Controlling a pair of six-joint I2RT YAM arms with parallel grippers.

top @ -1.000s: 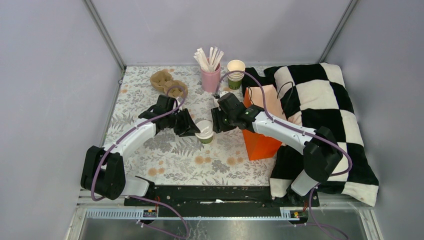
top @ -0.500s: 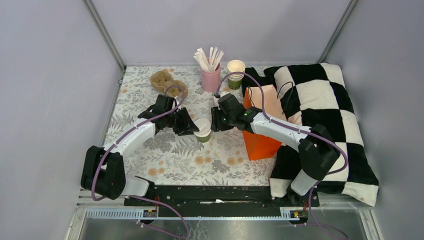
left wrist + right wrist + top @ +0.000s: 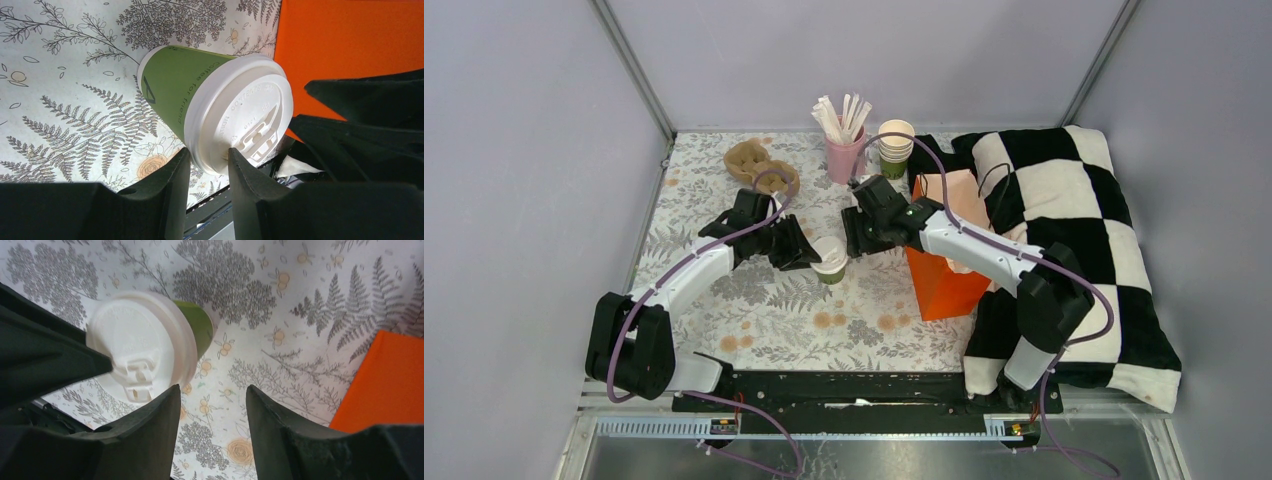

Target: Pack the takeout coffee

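The takeout coffee (image 3: pixel 830 264) stands on the floral table mat, a green paper cup (image 3: pixel 175 85) with its white lid (image 3: pixel 245 115) seated on the rim. My left gripper (image 3: pixel 207 157) is shut on the lid's edge, one finger against the side and one on the top. In the top view this left gripper (image 3: pixel 810 256) comes in from the cup's left. My right gripper (image 3: pixel 212 395) is open with only the mat between its fingers. The lid (image 3: pixel 140 345) lies just beyond its left finger. From above, the right gripper (image 3: pixel 852 243) sits close to the cup's right side.
An orange paper bag (image 3: pixel 944 275) stands right of the cup, against a black-and-white checked pillow (image 3: pixel 1074 220). At the back are a pink cup of white sticks (image 3: pixel 845 152), a stack of green cups (image 3: pixel 895 150) and a brown pulp carrier (image 3: pixel 759 165).
The right gripper has opened wider and drawn back a little from the cup toward the back. The cup shifted slightly left with the left gripper, which keeps its grip.
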